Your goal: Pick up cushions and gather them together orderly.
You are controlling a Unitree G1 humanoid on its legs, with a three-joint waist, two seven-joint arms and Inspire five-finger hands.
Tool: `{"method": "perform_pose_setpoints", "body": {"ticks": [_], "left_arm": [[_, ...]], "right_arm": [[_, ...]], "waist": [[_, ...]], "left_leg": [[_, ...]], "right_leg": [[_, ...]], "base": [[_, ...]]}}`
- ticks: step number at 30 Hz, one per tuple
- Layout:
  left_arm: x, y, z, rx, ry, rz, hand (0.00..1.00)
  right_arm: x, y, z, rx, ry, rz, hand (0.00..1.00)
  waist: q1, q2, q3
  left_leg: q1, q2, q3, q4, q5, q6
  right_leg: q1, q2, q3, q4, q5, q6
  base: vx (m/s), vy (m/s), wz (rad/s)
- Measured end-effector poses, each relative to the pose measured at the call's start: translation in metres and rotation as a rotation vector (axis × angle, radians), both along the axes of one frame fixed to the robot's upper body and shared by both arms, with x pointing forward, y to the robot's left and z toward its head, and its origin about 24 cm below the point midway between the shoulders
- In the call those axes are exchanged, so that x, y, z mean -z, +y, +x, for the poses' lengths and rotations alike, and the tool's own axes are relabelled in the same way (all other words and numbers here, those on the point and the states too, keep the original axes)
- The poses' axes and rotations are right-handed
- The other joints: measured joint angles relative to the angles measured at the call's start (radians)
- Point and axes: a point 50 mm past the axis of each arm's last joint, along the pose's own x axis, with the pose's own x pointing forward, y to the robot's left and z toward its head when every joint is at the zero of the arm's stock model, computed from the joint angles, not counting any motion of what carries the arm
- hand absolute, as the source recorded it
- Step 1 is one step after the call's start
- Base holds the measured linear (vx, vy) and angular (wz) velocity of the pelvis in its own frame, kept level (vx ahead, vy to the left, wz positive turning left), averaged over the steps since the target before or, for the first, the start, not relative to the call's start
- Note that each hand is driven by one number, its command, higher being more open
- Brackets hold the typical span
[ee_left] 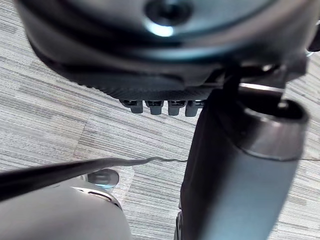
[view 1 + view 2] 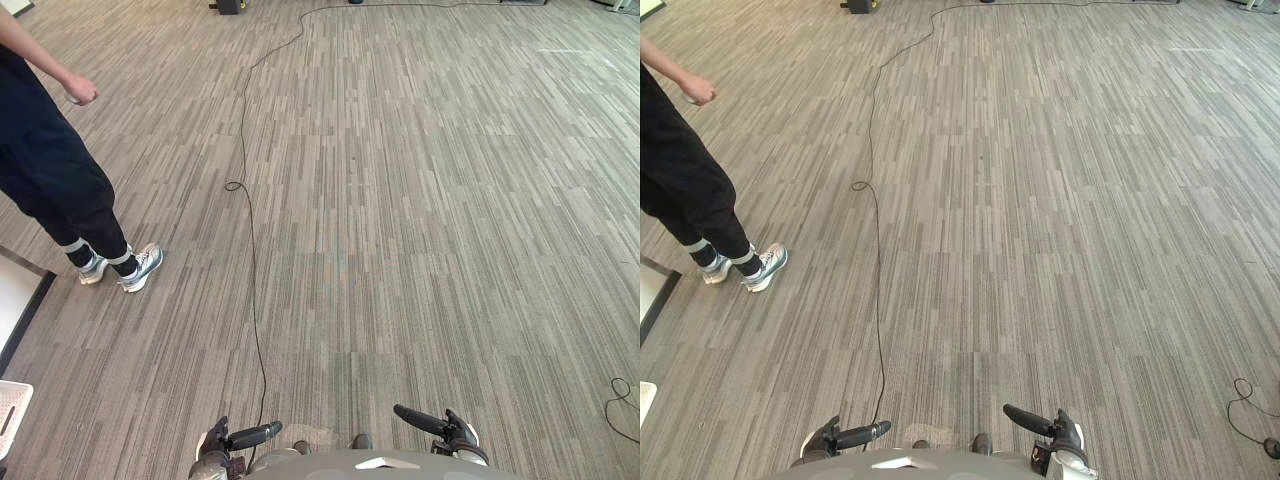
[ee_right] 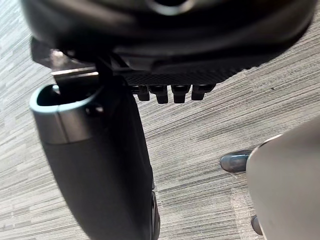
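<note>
My left hand hangs low by my body at the near edge of the striped grey carpet. In the left wrist view its fingers hang straight down over the floor and hold nothing. My right hand hangs the same way on the other side. Its fingers are straight and empty above the carpet, with its thumb standing out beside them.
A person in dark clothes and light sneakers stands at the left, one hand held out. A white slotted object sits at the near left edge, beside a white panel with a dark border. Open carpet stretches ahead.
</note>
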Motion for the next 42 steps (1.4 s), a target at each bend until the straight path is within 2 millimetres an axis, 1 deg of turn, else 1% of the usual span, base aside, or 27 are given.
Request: {"method": "perform_pose_setpoints", "body": {"ticks": [3, 4, 5, 6, 8, 10, 13, 16, 17, 19, 22, 23, 24, 25, 26, 27, 29, 31, 33, 34, 35, 36, 38, 39, 40, 41, 42], "left_arm": [[-0.003, 0.004, 0.009, 0.005, -0.031, 0.012, 1.0], [-0.005, 0.006, 0.011, 0.002, -0.044, 0.016, 1.0], [-0.005, 0.005, 0.012, -0.001, -0.05, 0.012, 1.0], [-0.004, 0.004, 0.01, -0.009, -0.049, 0.007, 1.0], [-0.005, 0.004, 0.009, -0.044, -0.064, 0.0, 1.0], [-0.007, 0.005, 0.013, -0.049, -0.094, 0.005, 1.0], [-0.008, 0.005, 0.015, -0.05, -0.102, 0.007, 1.0], [-0.009, 0.006, 0.02, -0.047, -0.119, 0.006, 1.0], [-0.009, 0.008, 0.02, -0.046, -0.117, 0.008, 1.0], [-0.013, 0.012, 0.031, -0.04, -0.14, 0.028, 1.0], [-0.014, 0.018, 0.032, -0.033, -0.133, 0.045, 1.0], [-0.014, 0.018, 0.032, -0.025, -0.128, 0.048, 1.0], [-0.014, 0.018, 0.034, -0.011, -0.127, 0.051, 1.0], [-0.015, 0.016, 0.037, -0.002, -0.132, 0.048, 1.0], [-0.015, 0.015, 0.04, 0.001, -0.137, 0.046, 1.0], [-0.014, 0.011, 0.04, -0.001, -0.135, 0.038, 1.0], [-0.014, 0.004, 0.044, 0.001, -0.142, 0.018, 1.0], [-0.012, -0.011, 0.054, 0.042, -0.142, -0.02, 1.0], [-0.012, -0.016, 0.058, 0.063, -0.145, -0.038, 1.0], [-0.011, -0.023, 0.059, 0.083, -0.141, -0.049, 1.0], [-0.011, -0.025, 0.06, 0.09, -0.142, -0.053, 1.0], [-0.01, -0.034, 0.064, 0.099, -0.149, -0.08, 1.0], [-0.011, -0.047, 0.07, 0.093, -0.166, -0.117, 1.0], [-0.011, -0.051, 0.07, 0.092, -0.167, -0.125, 1.0], [-0.01, -0.052, 0.067, 0.077, -0.16, -0.131, 1.0], [-0.01, -0.052, 0.068, 0.07, -0.161, -0.131, 1.0], [-0.012, -0.049, 0.07, 0.043, -0.185, -0.127, 1.0]], "right_arm": [[-0.001, 0.002, 0.003, 0.021, -0.021, 0.01, 1.0], [-0.001, 0.003, 0.003, 0.021, -0.023, 0.013, 1.0], [-0.002, 0.002, 0.003, 0.022, -0.028, 0.008, 1.0], [-0.003, 0.0, 0.004, 0.023, -0.033, 0.002, 1.0], [-0.003, 0.0, 0.004, 0.017, -0.031, -0.002, 1.0], [-0.002, -0.001, 0.002, 0.016, -0.021, -0.007, 1.0], [-0.002, -0.001, 0.003, 0.008, -0.017, -0.015, 1.0], [-0.002, 0.001, 0.002, 0.003, -0.01, -0.014, 1.0], [-0.001, 0.001, 0.0, 0.004, -0.004, -0.013, 1.0], [-0.002, 0.008, 0.005, -0.004, -0.021, 0.01, 1.0], [-0.001, 0.017, 0.003, 0.003, -0.018, 0.031, 1.0], [-0.002, 0.016, 0.005, 0.002, -0.029, 0.028, 1.0], [-0.003, 0.015, 0.008, -0.001, -0.045, 0.026, 1.0], [-0.006, 0.013, 0.012, -0.007, -0.066, 0.02, 1.0], [-0.006, 0.012, 0.014, -0.011, -0.076, 0.014, 1.0], [-0.009, 0.009, 0.018, -0.018, -0.101, 0.002, 1.0], [-0.011, 0.006, 0.022, -0.019, -0.126, -0.011, 1.0], [-0.016, 0.004, 0.03, -0.012, -0.167, -0.022, 1.0], [-0.017, 0.004, 0.034, -0.004, -0.179, -0.021, 1.0], [-0.017, 0.003, 0.035, -0.002, -0.184, -0.023, 1.0], [-0.017, 0.002, 0.034, 0.003, -0.179, -0.024, 1.0], [-0.015, -0.006, 0.032, 0.022, -0.161, -0.031, 1.0], [-0.017, -0.017, 0.036, 0.016, -0.153, -0.061, 1.0], [-0.018, -0.02, 0.036, 0.033, -0.153, -0.061, 1.0], [-0.018, -0.025, 0.033, 0.057, -0.148, -0.071, 1.0], [-0.018, -0.025, 0.033, 0.059, -0.146, -0.073, 1.0], [-0.018, -0.027, 0.03, 0.059, -0.139, -0.083, 1.0]], "waist": [[0.001, -0.018, 0.031], [0.006, -0.029, 0.038], [0.012, -0.02, 0.043], [0.016, -0.012, 0.042], [0.017, -0.01, 0.042], [0.025, -0.012, 0.042], [0.026, -0.016, 0.043], [0.031, -0.019, 0.044], [0.035, -0.025, 0.044], [0.038, -0.048, 0.04], [0.044, -0.084, 0.024], [0.046, -0.087, 0.022], [0.045, -0.087, 0.023], [0.04, -0.085, 0.037], [0.036, -0.079, 0.047], [0.022, -0.071, 0.054], [0.007, -0.059, 0.061], [-0.009, -0.062, 0.072], [-0.02, -0.063, 0.073], [-0.035, -0.064, 0.075], [-0.04, -0.068, 0.077], [-0.051, -0.063, 0.085], [-0.042, -0.018, 0.106], [-0.044, -0.008, 0.109], [-0.058, 0.02, 0.108], [-0.06, 0.025, 0.11], [-0.058, 0.047, 0.119]], "left_leg": [[-0.081, 0.005, 0.014, 0.226, -0.061, -0.03], [-0.136, 0.011, 0.037, 0.345, -0.07, -0.027], [-0.228, 0.044, 0.082, 0.549, -0.092, -0.019], [-0.269, 0.074, 0.107, 0.646, -0.112, 0.002], [-0.319, 0.121, 0.127, 0.74, -0.144, 0.009], [-0.364, 0.158, 0.146, 0.71, -0.153, -0.005], [-0.389, 0.15, 0.154, 0.533, -0.146, -0.012], [-0.427, 0.13, 0.151, 0.336, -0.024, -0.019], [-0.421, 0.112, 0.164, 0.357, 0.031, 0.027], [-0.439, 0.09, 0.176, 0.427, -0.054, 0.048], [-0.386, 0.061, 0.201, 0.529, -0.192, 0.097], [-0.34, 0.045, 0.211, 0.519, -0.222, 0.107], [-0.299, 0.031, 0.218, 0.504, -0.238, 0.113], [-0.235, 0.018, 0.22, 0.475, -0.252, 0.111], [-0.196, 0.011, 0.219, 0.456, -0.256, 0.115], [-0.115, 0.006, 0.219, 0.403, -0.259, 0.115], [-0.033, 0.004, 0.218, 0.332, -0.259, 0.113], [0.065, -0.006, 0.215, 0.246, -0.258, 0.104], [0.11, -0.008, 0.2, 0.206, -0.258, 0.103], [0.137, -0.014, 0.17, 0.176, -0.258, 0.103], [0.154, -0.024, 0.15, 0.16, -0.258, 0.103], [0.204, -0.033, 0.092, 0.127, -0.256, 0.095], [0.219, -0.007, 0.049, 0.14, -0.217, 0.03], [0.221, -0.004, 0.033, 0.167, -0.21, 0.018], [0.165, 0.045, 0.003, 0.374, -0.202, 0.004], [0.13, 0.066, -0.007, 0.478, -0.183, -0.03], [-0.011, 0.145, -0.042, 0.843, -0.111, -0.133]], "right_leg": [[-0.024, -0.031, -0.024, 0.117, -0.091, -0.012], [-0.034, -0.046, -0.026, 0.152, -0.111, -0.015], [-0.035, -0.053, -0.024, 0.18, -0.129, -0.018], [-0.03, -0.053, -0.023, 0.186, -0.137, -0.017], [-0.008, -0.06, -0.019, 0.188, -0.15, -0.012], [0.011, -0.088, -0.019, 0.19, -0.169, 0.007], [0.035, -0.144, -0.017, 0.181, -0.197, 0.049], [0.074, -0.214, -0.022, 0.154, -0.236, 0.114], [0.092, -0.237, -0.02, 0.151, -0.246, 0.122], [0.087, -0.266, -0.015, 0.181, -0.214, 0.09], [0.056, -0.33, 0.013, 0.385, -0.174, 0.156], [-0.022, -0.354, 0.051, 0.58, -0.13, 0.189], [-0.104, -0.358, 0.093, 0.769, -0.084, 0.192], [-0.192, -0.358, 0.103, 0.989, -0.074, 0.175], [-0.232, -0.35, 0.097, 1.079, -0.084, 0.16], [-0.308, -0.321, 0.074, 1.198, -0.121, 0.116], [-0.401, -0.288, -0.01, 1.215, -0.166, 0.099], [-0.52, -0.256, -0.161, 1.032, -0.208, 0.053], [-0.559, -0.212, -0.197, 0.848, -0.203, 0.047], [-0.563, -0.182, -0.202, 0.665, -0.161, 0.052], [-0.557, -0.175, -0.202, 0.586, -0.13, 0.052], [-0.54, -0.166, -0.181, 0.557, -0.005, -0.056], [-0.543, -0.175, -0.194, 0.643, -0.091, -0.06], [-0.538, -0.178, -0.2, 0.669, -0.126, -0.071], [-0.48, -0.158, -0.222, 0.684, -0.199, -0.068], [-0.454, -0.148, -0.227, 0.675, -0.215, -0.067], [-0.354, -0.098, -0.237, 0.619, -0.24, -0.075]], "base": [[-0.11, -0.017, 0.25], [-0.08, -0.002, 0.12], [0.0, 0.0, 0.0], [0.04, 0.01, -0.05], [0.12, 0.035, -0.03], [0.21, 0.136, 0.0], [0.3, 0.267, -0.01], [0.4, 0.388, -0.03], [0.45, 0.45, -0.11], [0.53, 0.484, -0.03], [0.55, 0.443, -0.11], [0.42, 0.314, -0.2], [0.5, 0.354, -0.18], [0.46, 0.277, -0.1], [0.45, 0.227, -0.11], [0.51, 0.152, -0.07], [0.44, 0.082, -0.01], [0.39, 0.018, 0.07], [0.37, -0.043, 0.27], [0.44, -0.097, 0.57], [0.58, -0.182, 0.92], [0.53, -0.19, 0.66], [0.58, -0.223, 0.36], [0.63, -0.269, 0.21], [0.63, -0.267, 0.15], [0.55, -0.205, 0.09], [0.54, -0.168, -0.13]]}}
